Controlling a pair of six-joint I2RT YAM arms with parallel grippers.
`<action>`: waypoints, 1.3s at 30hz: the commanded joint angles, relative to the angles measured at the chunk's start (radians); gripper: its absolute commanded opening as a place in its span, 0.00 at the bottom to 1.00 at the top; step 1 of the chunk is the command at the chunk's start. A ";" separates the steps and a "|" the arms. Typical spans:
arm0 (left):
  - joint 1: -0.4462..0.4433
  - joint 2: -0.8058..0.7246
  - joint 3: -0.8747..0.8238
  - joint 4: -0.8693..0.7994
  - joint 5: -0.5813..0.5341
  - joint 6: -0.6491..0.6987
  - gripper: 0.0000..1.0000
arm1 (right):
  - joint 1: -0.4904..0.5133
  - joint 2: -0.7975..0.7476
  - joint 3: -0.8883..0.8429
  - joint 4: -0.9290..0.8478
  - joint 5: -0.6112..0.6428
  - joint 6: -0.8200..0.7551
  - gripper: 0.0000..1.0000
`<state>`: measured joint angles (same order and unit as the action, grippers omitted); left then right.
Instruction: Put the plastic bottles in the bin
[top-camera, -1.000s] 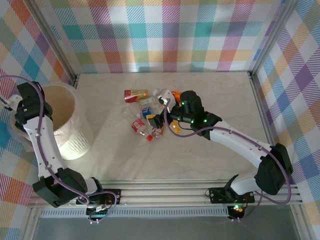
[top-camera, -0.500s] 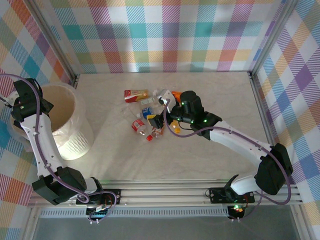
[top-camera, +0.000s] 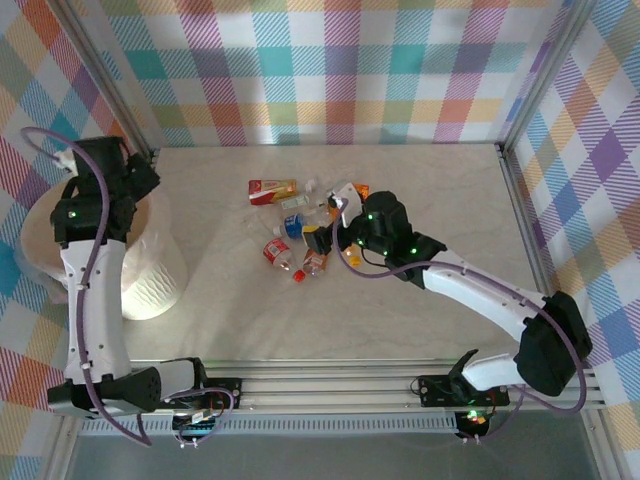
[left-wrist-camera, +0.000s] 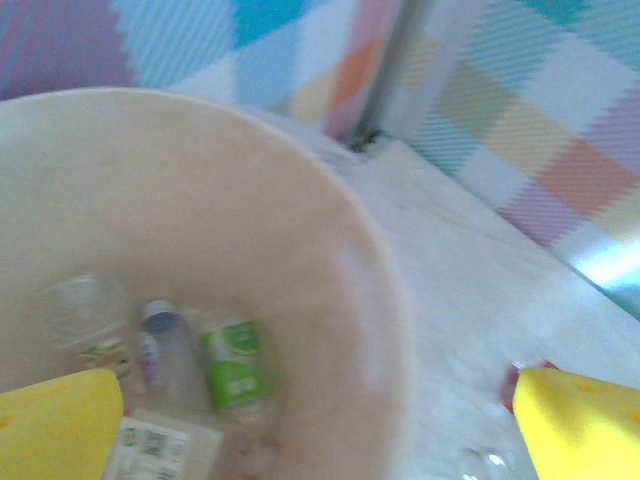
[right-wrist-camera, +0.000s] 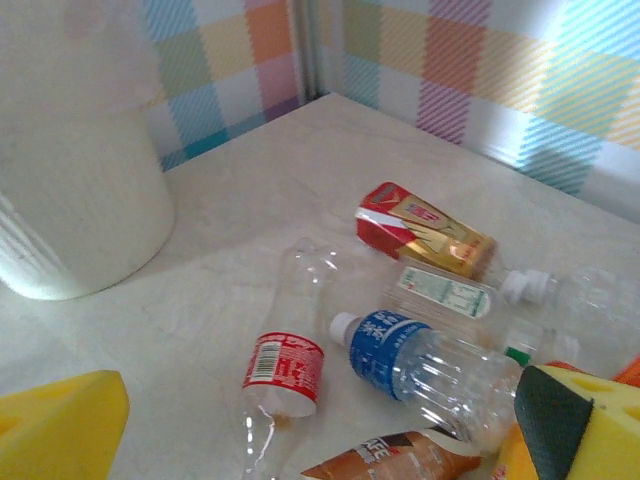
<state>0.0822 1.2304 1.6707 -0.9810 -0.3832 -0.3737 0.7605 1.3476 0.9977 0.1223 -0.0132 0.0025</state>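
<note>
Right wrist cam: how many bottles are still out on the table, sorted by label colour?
red-label bottle: 1
blue-label bottle: 1
white-and-green-label bottle: 1
brown-label bottle: 1
Total: 4 that are clear to see; anything further right is too cut off to count.

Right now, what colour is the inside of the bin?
Pale peach-cream. The bin shows its inside best in the left wrist view.
</note>
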 joint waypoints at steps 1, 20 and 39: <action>-0.108 0.006 0.008 0.039 0.023 0.001 1.00 | -0.003 -0.044 -0.040 0.076 0.130 0.092 1.00; -0.557 0.209 -0.290 0.336 0.083 -0.378 1.00 | -0.023 -0.082 -0.126 -0.104 0.432 0.509 1.00; -0.417 0.606 -0.269 0.381 0.169 -0.625 1.00 | -0.023 -0.204 -0.171 -0.230 0.441 0.376 1.00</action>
<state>-0.3542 1.8061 1.3716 -0.6247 -0.2375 -0.9680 0.7406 1.1725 0.8433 -0.0818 0.4229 0.4149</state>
